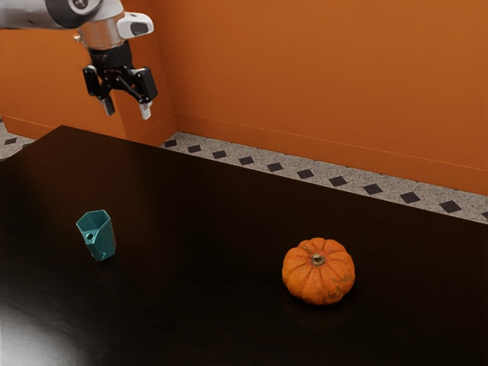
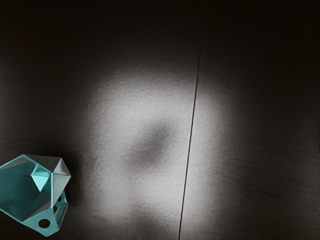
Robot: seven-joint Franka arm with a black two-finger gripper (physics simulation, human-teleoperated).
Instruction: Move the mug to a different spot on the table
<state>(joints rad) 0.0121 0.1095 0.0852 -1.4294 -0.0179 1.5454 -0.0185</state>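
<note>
Currently in hand: the approach. The mug is not yet gripped, so the task looks barely begun.
Gripper: the black gripper (image 1: 126, 109) hangs high over the table's far corner, at the exterior view's left. Its fingers are spread wide with nothing between them.
Mug: the teal, faceted mug (image 1: 96, 235) stands upright on the table (image 1: 229, 206). It is toward the table's edge at the exterior view's left and well in from the far edge. Its small handle, pierced by a hole, faces the exterior camera.
Mug from the wrist: the mug (image 2: 32, 192) shows its open mouth from above and lies off to one side of the hand, not beneath it.
Pumpkin: the orange pumpkin (image 1: 318, 271) sits well apart from the mug, nearer the table's near edge.
Seam: a thin seam (image 2: 192, 125) crosses the dark table top under the hand.
Next move: the hand probably has to travel over the mug and descend. The fingers should straddle two opposite walls, clear of the handle, before closing.
Drop spot: the bare stretch between mug and pumpkin looks suitable.
Risk: the slanted facets may let the mug slip or tip under an off-centre squeeze.
</note>
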